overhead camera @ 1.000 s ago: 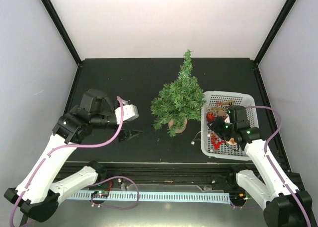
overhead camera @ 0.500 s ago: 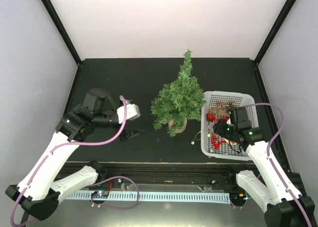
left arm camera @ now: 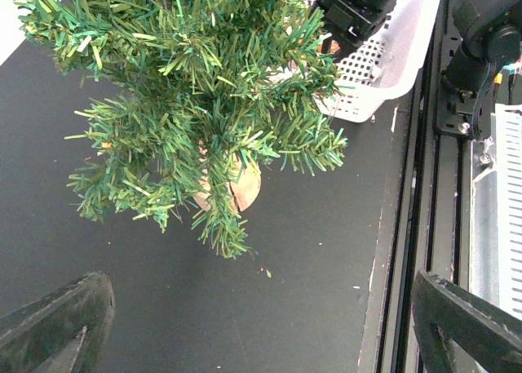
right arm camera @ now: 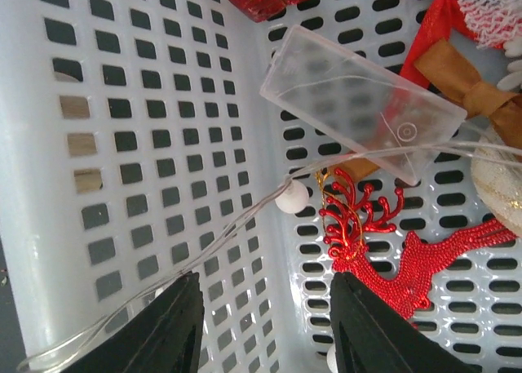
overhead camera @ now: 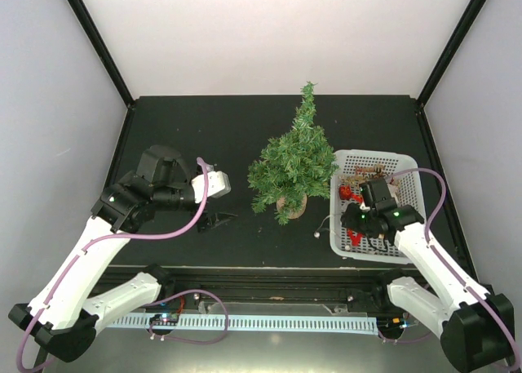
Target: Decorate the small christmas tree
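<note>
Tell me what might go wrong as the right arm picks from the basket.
1. The thin light wire runs beside the partly open right gripper and past the red reindeer; a grab may snag both together.
2. The wire leads to the clear battery box, which could get dragged along.
3. The basket sits close to the tree; a hard tug may bump it.
</note>
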You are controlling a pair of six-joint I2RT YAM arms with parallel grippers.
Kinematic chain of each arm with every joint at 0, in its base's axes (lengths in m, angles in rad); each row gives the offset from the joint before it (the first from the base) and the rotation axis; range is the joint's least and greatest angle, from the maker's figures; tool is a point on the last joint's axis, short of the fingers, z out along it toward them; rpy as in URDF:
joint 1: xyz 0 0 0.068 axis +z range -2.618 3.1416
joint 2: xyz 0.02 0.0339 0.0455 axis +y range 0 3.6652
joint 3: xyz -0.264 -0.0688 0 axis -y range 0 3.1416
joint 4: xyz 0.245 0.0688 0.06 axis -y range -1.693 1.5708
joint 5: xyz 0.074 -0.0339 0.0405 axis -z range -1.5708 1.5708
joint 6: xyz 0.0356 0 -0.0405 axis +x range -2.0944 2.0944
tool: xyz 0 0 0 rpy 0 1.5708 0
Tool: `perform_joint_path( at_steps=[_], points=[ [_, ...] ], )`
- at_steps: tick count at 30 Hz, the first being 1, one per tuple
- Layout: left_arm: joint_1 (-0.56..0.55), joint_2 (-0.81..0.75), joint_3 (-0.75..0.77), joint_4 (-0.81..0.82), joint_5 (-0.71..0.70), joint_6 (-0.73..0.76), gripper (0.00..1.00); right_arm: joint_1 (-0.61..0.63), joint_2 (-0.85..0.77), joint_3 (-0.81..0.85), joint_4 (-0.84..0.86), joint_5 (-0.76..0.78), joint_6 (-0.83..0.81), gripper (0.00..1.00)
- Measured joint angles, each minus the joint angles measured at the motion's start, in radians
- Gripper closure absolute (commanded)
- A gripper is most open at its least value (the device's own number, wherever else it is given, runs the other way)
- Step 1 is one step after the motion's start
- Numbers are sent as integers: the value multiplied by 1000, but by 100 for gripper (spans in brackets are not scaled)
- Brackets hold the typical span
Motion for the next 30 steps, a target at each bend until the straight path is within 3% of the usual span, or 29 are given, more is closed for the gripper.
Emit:
perform_joint_path(
  at_steps=[24, 28, 30],
  points=[
    [-1, 24, 0, 4, -1, 0, 1, 1, 205, 0, 274, 68, -20, 60],
    [-1, 26, 0, 5, -1, 0, 1, 1, 280, 0, 327, 93, -26, 66],
    [-1, 26, 0, 5, -1, 0, 1, 1, 312, 1, 347, 106, -31, 78]
  ],
)
